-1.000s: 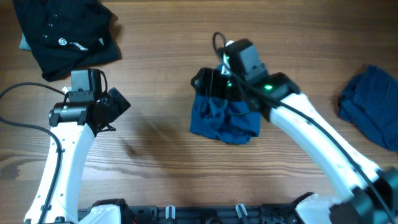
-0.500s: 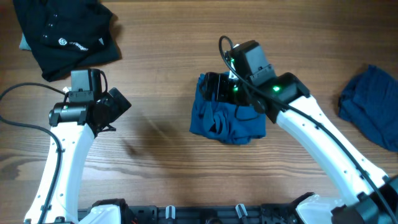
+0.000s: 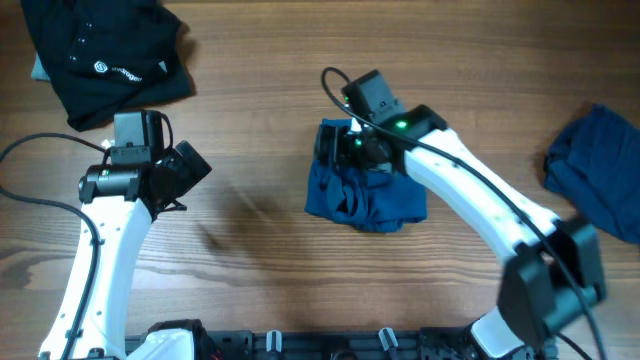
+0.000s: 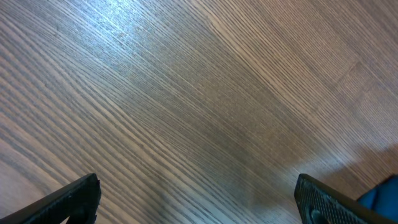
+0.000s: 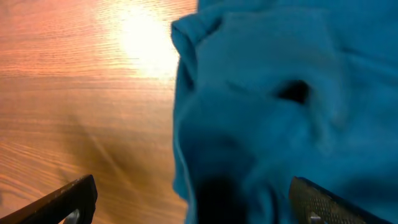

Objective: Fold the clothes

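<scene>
Right gripper (image 3: 335,148) has spread fully, empty, above the mid-blue garment (image 3: 365,200) at centre. Left gripper (image 3: 188,168) unchanged: wide open, empty. Blue garments two, counting the darker blue garment (image 3: 597,180) at right edge; black garment (image 3: 105,55) one.

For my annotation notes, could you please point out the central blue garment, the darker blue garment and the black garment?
central blue garment (image 3: 362,206), overhead view, lower middle.
darker blue garment (image 3: 598,170), overhead view, its centre.
black garment (image 3: 105,50), overhead view, its centre.
</scene>
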`<state>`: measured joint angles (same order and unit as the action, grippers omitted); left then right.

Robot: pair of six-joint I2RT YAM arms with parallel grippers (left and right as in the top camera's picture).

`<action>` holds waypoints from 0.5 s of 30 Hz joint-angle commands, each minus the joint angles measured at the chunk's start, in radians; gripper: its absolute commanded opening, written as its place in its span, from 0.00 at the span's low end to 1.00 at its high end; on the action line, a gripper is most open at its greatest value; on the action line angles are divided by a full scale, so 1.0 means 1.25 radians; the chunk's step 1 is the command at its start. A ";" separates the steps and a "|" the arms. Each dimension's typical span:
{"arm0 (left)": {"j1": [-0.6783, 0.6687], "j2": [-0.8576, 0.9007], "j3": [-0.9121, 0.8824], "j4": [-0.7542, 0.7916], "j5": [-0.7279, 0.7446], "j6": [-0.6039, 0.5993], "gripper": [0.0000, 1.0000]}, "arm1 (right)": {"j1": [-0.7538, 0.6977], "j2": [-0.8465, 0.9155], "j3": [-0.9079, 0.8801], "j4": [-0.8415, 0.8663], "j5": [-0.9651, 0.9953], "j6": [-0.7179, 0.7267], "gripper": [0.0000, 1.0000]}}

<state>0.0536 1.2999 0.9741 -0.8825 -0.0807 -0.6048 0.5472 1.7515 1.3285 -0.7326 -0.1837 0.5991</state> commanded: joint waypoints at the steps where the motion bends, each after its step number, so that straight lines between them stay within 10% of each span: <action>1: 0.004 0.006 -0.006 0.002 0.007 -0.008 1.00 | 0.020 0.074 0.004 0.063 -0.091 -0.025 0.95; 15: 0.004 0.006 -0.006 0.011 0.007 -0.008 1.00 | 0.135 0.101 0.004 0.094 0.060 -0.036 0.91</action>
<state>0.0536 1.2999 0.9741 -0.8726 -0.0795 -0.6048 0.6827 1.8641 1.3285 -0.6270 -0.1654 0.5812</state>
